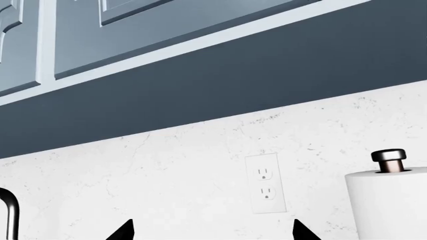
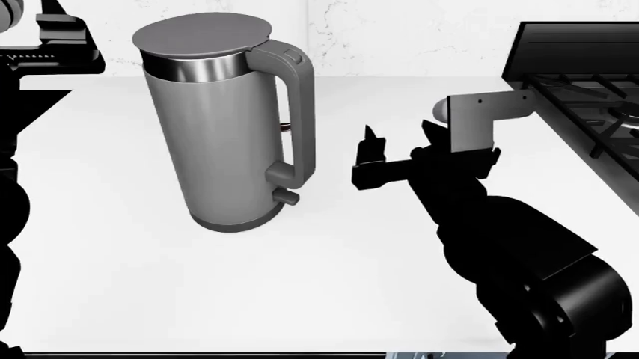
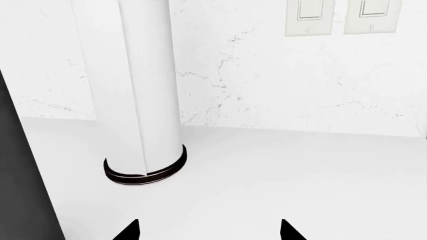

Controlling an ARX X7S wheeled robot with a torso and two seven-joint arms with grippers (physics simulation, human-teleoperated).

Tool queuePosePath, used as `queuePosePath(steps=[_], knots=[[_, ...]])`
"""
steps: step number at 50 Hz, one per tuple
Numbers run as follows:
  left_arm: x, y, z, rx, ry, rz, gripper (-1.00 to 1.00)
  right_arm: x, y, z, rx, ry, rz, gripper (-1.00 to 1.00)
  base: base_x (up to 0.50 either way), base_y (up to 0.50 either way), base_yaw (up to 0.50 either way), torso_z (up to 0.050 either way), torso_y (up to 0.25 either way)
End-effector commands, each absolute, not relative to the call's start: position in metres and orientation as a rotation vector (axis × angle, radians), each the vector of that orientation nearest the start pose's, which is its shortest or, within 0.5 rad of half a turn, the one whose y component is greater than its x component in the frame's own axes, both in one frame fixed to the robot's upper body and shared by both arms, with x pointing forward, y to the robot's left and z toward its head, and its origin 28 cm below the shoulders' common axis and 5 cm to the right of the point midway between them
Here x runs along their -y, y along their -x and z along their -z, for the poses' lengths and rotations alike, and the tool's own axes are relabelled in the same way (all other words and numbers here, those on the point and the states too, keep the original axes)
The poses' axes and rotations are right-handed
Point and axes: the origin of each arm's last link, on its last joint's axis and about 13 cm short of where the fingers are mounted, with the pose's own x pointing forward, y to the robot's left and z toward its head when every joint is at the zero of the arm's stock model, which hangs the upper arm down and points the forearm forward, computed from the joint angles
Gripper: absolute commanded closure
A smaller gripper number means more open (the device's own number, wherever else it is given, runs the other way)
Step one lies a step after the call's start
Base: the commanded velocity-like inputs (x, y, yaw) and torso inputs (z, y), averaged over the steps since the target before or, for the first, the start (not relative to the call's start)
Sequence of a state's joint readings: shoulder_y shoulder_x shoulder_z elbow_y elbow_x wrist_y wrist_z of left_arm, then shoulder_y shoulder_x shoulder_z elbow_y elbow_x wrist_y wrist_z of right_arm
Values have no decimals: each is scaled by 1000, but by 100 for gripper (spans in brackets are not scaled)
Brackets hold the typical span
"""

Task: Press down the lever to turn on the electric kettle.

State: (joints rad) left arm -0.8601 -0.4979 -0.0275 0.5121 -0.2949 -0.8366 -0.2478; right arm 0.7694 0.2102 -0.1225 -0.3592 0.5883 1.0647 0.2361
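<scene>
With the right gripper (image 2: 400,142) spread and empty beside the electric kettle (image 2: 215,120), lower one fingertip squarely onto the lever (image 2: 287,197).

A white countertop (image 2: 200,299) runs back to a white marble-veined wall (image 1: 167,170), with a black stove (image 2: 584,60) at its right edge. Blue-grey cabinets (image 1: 200,40) hang above a wall outlet (image 1: 266,183) (two light switches (image 3: 310,15) show elsewhere). Lighting seems even.
</scene>
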Motion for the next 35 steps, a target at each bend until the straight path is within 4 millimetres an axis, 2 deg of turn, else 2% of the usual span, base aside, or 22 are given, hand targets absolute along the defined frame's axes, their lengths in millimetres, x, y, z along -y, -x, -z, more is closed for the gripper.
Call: queuePosePath(steps=[1, 8, 22, 23, 35], knots=[[-295, -267, -297, 539, -199, -279, -100, 88, -291, -213, -34, -57, -252, -100, 0, 0, 0, 0, 0], [-294, -267, -296, 535, -198, -279, -100, 80, -305, -207, -129, -110, -319, -100, 0, 0, 0, 0, 0], [-294, -267, -295, 537, -191, -274, -100, 79, -298, -210, -229, -132, -358, -100, 0, 0, 0, 0, 0], [-294, -267, -295, 537, -191, -274, -100, 78, -297, -210, -233, -125, -363, 100, 0, 0, 0, 0, 0], [-293, -268, -294, 541, -189, -274, -100, 79, -295, -206, -251, -119, -395, 100, 0, 0, 0, 0, 0]])
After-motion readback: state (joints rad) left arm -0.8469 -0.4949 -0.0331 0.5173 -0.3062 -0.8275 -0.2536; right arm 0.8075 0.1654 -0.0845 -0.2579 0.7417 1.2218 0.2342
